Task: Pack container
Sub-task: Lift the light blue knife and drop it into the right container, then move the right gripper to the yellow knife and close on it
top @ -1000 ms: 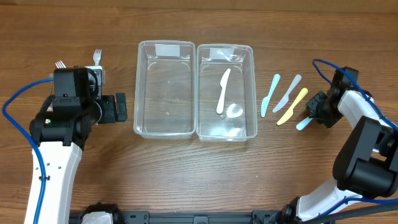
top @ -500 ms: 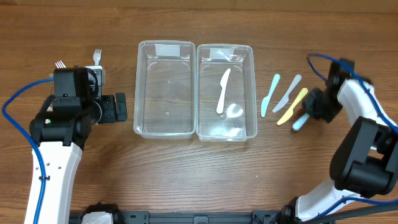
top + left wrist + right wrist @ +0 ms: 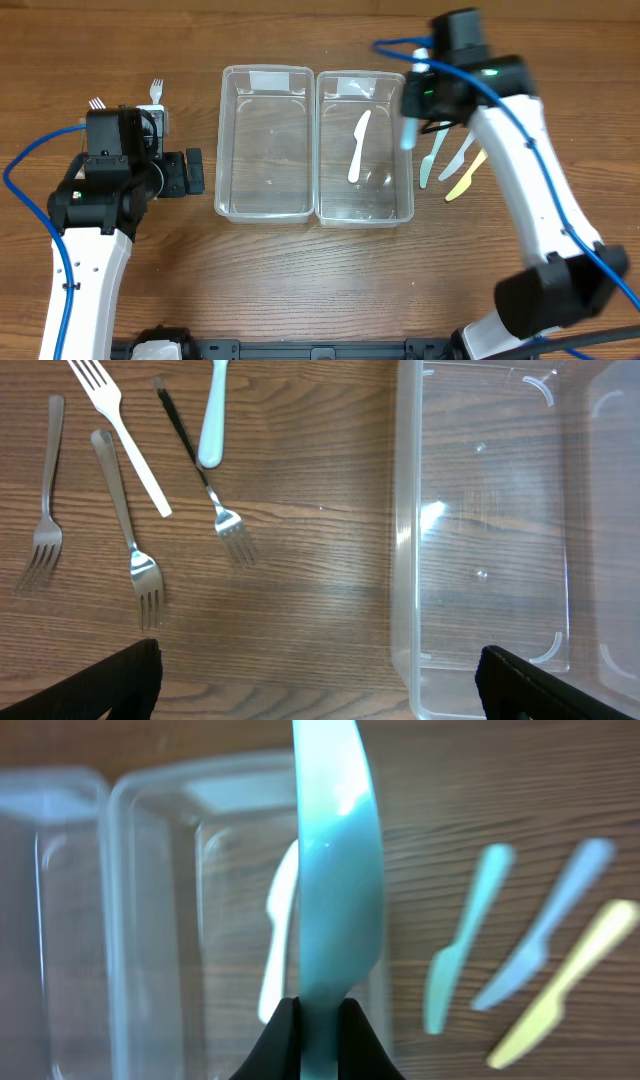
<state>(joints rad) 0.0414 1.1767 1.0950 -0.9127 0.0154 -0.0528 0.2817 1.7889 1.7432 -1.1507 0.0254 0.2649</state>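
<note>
two containers (image 3: 266, 150), five plastic knives (image 3: 358, 145), five forks (image 3: 120, 510)

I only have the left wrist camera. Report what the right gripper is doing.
Observer: The right gripper is shut on a light blue plastic knife, blade pointing away from the gripper.
Operator: Give me its position against the containers.
Observer: In the overhead view, the held knife overlaps the right-hand rim of the right container, toward its far end.
Operator: Say what's inside that container.
Observer: One white plastic knife, lying lengthwise on the bottom.
</note>
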